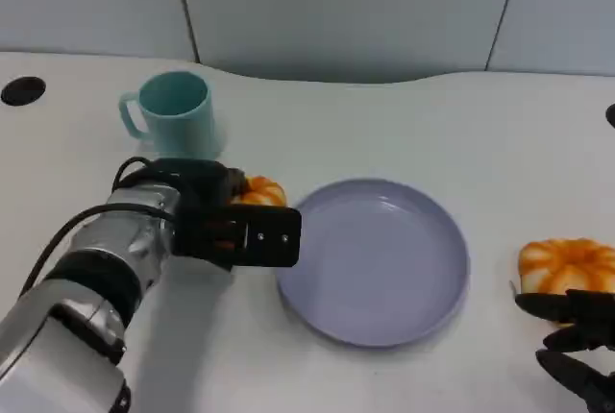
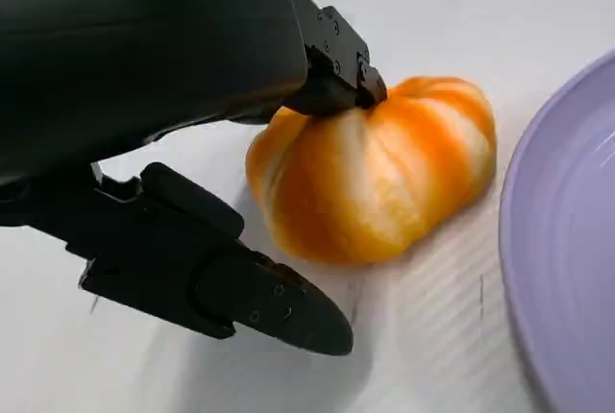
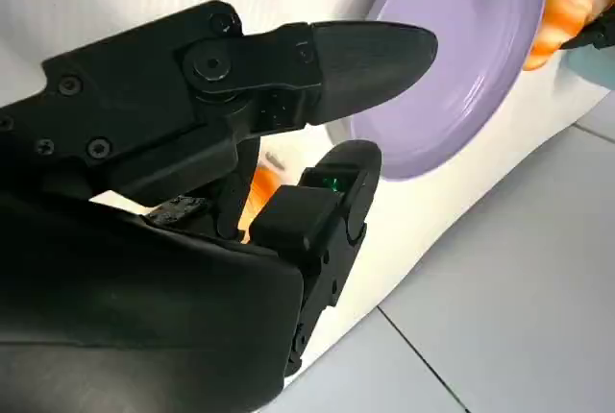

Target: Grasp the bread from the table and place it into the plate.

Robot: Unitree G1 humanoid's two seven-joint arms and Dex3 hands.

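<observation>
An orange-and-white striped bread [image 1: 262,191] lies on the table just left of the lavender plate [image 1: 384,269]. My left hand [image 1: 233,229] reaches over it and hides most of it. In the left wrist view one finger [image 2: 332,72] touches the top of the bread [image 2: 380,182], while the other finger [image 2: 240,288] lies beside it with a gap; the bread rests on the table next to the plate [image 2: 567,240]. A second striped bread [image 1: 569,265] sits right of the plate, with my right hand [image 1: 579,336] just in front of it, holding nothing, fingers apart.
A teal mug [image 1: 173,111] stands behind my left hand. The right wrist view looks past my right hand's fingers [image 3: 365,48] to the plate [image 3: 461,58] and the far bread [image 3: 569,0]. Black holes mark the table's far left [image 1: 22,90] and right edge.
</observation>
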